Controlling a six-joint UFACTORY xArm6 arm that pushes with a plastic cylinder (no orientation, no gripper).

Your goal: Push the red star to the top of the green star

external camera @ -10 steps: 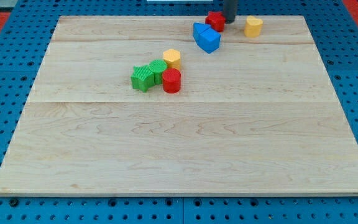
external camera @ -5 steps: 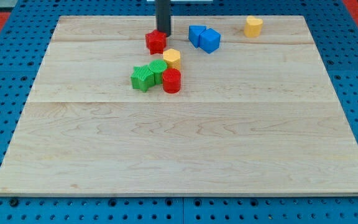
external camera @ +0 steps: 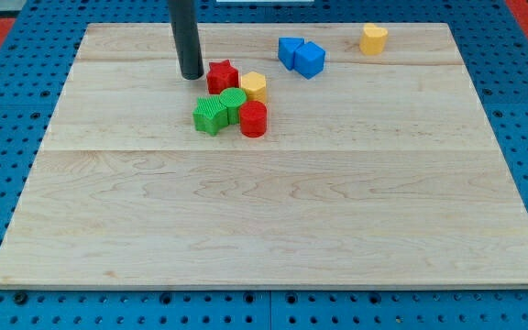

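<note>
The red star (external camera: 222,76) lies near the board's top middle, touching the upper edge of the green blocks. Two green blocks sit side by side below it: one (external camera: 211,115) to the left and one (external camera: 233,104) to the right; the left one is the star. My tip (external camera: 191,75) stands just left of the red star, a small gap apart, above and left of the green pair.
A yellow block (external camera: 254,86) touches the red star's right side. A red cylinder (external camera: 253,119) sits right of the green blocks. Two blue blocks (external camera: 301,56) lie at the top right of centre, and a yellow block (external camera: 373,38) near the top right edge.
The red star slid from the top right, past the blue blocks, down-left to the green blocks. My tip moved left with it and now stands left of it.
</note>
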